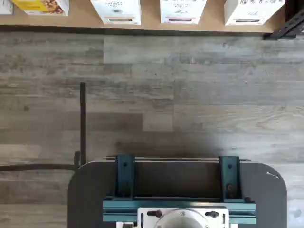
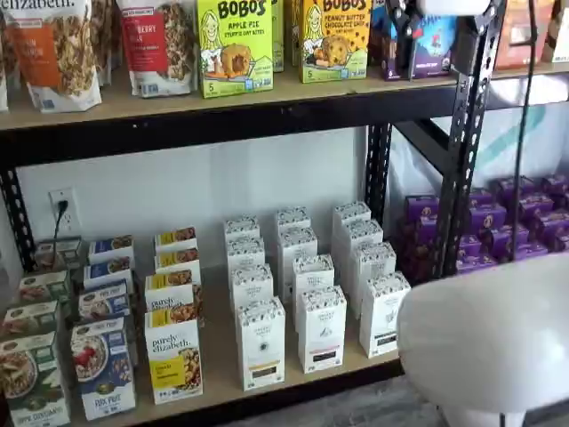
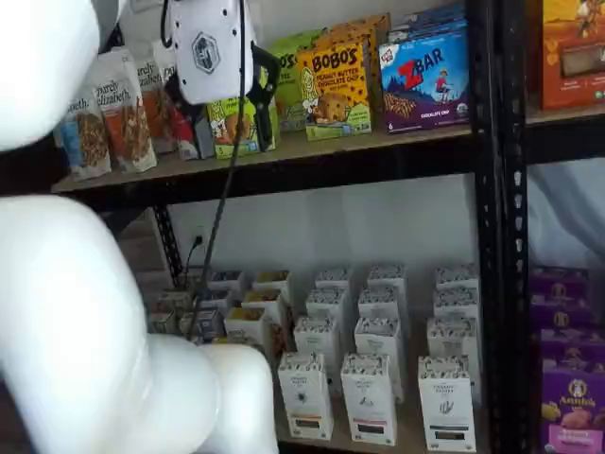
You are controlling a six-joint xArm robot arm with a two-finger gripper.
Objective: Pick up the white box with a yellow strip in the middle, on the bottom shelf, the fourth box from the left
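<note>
Presently the pincer [image 3: 232, 118] hangs high in a shelf view, level with the upper board. Its white body sits above two black fingers [image 3: 266, 80] that are spread well apart with nothing between them. A cable drops beside it. It is well apart from the bottom shelf [image 2: 222, 378].

The white box [image 2: 260, 342] stands at the front edge of that shelf, heading a column of similar white cartons that runs back toward the wall. It is upright, with its long axis vertical and its speckled top upward. Its narrow printed front faces out over the shelf edge, and the tan-yellow strip runs across the lower front above a dark band.

Just beside it on one side stands a purely elizabeth box [image 2: 174, 360] with a yellow label. On the other side is a white carton [image 2: 322, 327] with a darker label. Neither is seen touching it.

The wrist view shows the white box [image 1: 116, 12] from above at the shelf board's [image 1: 80, 19] edge, with grey plank floor [image 1: 190, 95] in front.
</note>
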